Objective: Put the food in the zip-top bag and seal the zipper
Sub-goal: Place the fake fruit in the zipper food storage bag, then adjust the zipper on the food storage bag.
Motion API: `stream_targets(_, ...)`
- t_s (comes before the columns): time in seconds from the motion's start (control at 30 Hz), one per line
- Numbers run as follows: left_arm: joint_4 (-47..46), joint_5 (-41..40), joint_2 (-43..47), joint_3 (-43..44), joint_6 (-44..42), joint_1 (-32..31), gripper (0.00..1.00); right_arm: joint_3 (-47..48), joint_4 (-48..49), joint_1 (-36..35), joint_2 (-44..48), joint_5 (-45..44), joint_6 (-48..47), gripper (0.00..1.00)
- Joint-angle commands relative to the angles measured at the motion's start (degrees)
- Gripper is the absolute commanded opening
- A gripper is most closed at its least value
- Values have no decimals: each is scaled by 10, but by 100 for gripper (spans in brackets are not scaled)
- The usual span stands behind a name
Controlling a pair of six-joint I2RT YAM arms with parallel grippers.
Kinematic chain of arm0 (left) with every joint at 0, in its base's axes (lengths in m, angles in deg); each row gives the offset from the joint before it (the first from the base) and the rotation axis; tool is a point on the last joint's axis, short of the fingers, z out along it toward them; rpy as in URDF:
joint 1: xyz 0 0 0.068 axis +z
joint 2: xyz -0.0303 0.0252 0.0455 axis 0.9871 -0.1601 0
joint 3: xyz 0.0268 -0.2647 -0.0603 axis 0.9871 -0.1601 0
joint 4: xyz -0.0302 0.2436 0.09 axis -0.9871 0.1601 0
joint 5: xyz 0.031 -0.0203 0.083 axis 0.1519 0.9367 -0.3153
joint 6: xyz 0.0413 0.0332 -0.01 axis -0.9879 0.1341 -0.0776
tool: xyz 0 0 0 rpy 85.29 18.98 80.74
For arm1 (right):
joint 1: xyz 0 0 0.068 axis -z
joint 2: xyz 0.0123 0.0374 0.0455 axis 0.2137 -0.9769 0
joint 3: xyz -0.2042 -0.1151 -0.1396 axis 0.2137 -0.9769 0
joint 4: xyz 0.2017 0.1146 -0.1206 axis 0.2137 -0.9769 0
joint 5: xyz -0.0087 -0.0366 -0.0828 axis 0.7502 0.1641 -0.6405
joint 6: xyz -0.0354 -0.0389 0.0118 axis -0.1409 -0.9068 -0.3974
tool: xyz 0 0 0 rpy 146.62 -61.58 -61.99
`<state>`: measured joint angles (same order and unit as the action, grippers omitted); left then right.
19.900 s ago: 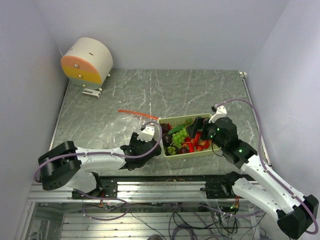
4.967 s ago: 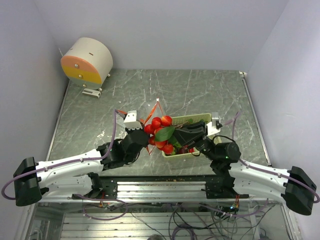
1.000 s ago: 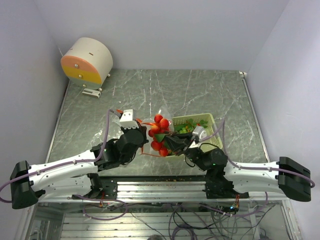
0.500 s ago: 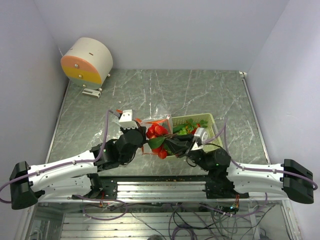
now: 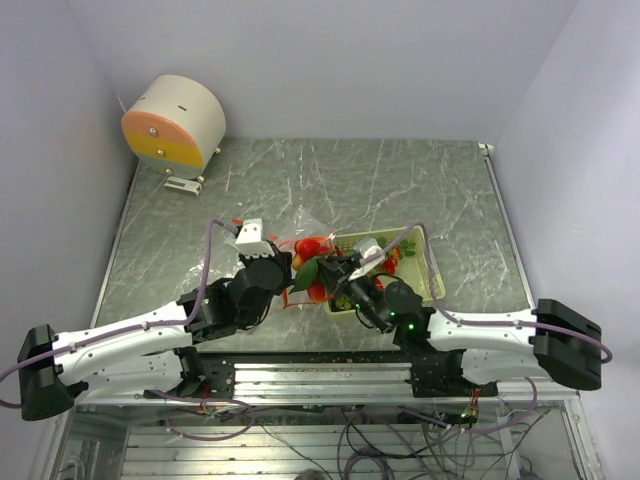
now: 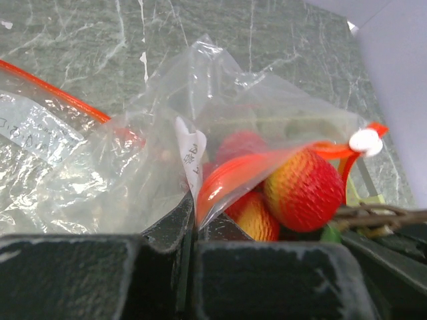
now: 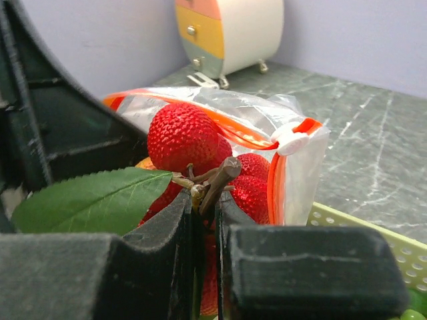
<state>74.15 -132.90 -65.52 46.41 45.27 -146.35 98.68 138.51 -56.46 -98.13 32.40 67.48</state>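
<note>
Top external view: right gripper, pinching the strawberry bunch by its stem, has swung it into the mouth of the zip-top bag, whose rim the left gripper pinches; zipper unsealed.

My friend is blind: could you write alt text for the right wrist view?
The right tool pinches the stem of a red berry bunch at the orange mouth of the clear bag; a green basket rim shows lower right.

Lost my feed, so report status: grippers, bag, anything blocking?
Left gripper shut on zip-top bag edge. Right gripper shut on strawberry cluster stem, at bag mouth. Zipper unsealed. No obstruction seen.
</note>
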Motion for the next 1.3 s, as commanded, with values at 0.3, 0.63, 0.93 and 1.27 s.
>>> stream_targets(0.3, -29, 19, -23, 12, -4, 0, 7, 99, -30, -12, -104, -80, -5, 63)
stream_targets(0.63, -25, 10, -34, 19, -3, 1, 7, 119, -233, -12, 74, 34, 57, 96)
stream_targets(0.93, -16, 8, -22, 22, -2, 1, 7, 107, -429, -11, 156, -27, 169, 75)
stream_targets(1.27, -7, -2, -14, 49, -8, 0, 7, 52, -428, -12, 152, 56, 208, 55)
